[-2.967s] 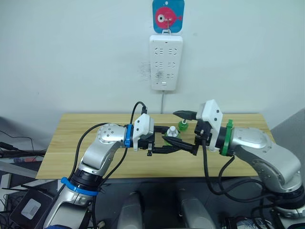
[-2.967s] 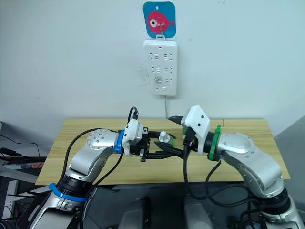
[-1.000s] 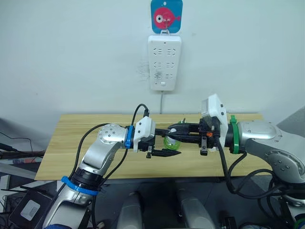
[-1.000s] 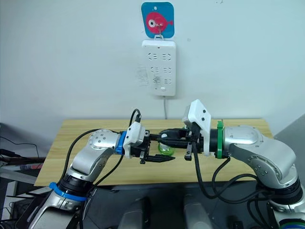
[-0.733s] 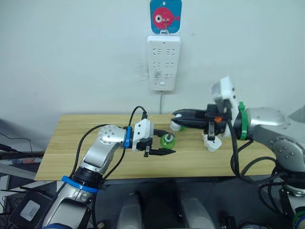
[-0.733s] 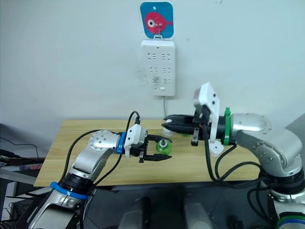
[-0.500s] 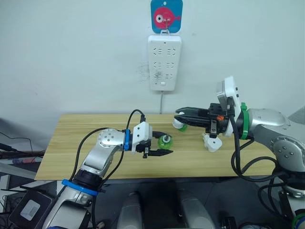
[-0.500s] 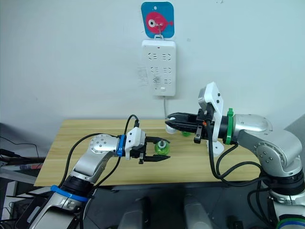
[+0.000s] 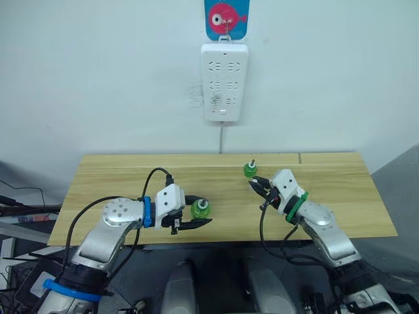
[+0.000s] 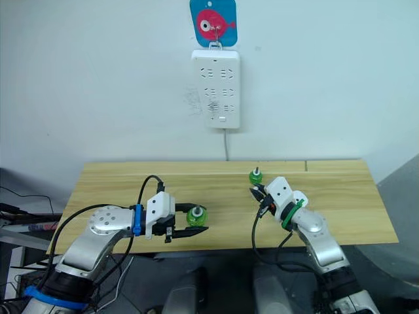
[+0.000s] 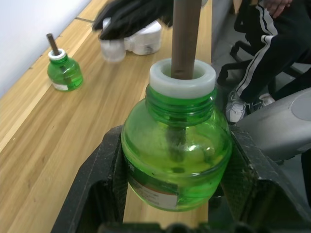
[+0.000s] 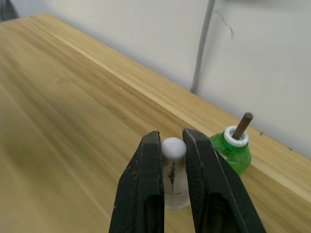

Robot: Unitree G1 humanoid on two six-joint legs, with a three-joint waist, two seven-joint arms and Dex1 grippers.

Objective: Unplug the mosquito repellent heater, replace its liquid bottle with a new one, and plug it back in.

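**Item under work.** The new bottle point(image 11: 175, 150) is green, with liquid inside. Its white collar is bare and the dark wick stands out of the neck. The left claw point(image 9: 204, 210) is clenched on its belly, holding it upright above the front part of the table point(image 9: 118, 173).

**Cap.** The small white cap point(image 12: 173, 150) is pinched between the fingers of the right claw point(image 12: 171, 141), low over the table and well apart from the new bottle.

**Surroundings.** The old bottle point(image 12: 232, 148), wick bare, stands near the table's back edge, just beyond the right claw. A white rounded piece point(image 11: 145, 41) lies beside that claw. It may be the heater, but this cannot be confirmed. The power strip point(image 9: 226, 82) hangs on the wall above, with nothing plugged in.

**Assessment.** Uncapping appears complete, and fitting the bottle into the heater remains.

**Recommendations.**
- Keep the new bottle upright, since the open neck could spill and the wick is exposed.
- Set the cap down away from the old bottle, so nothing gets knocked over.
- Grip the heater by its body and line the wick up with the opening before turning.
- Do not confuse the two bottles, which now look alike.
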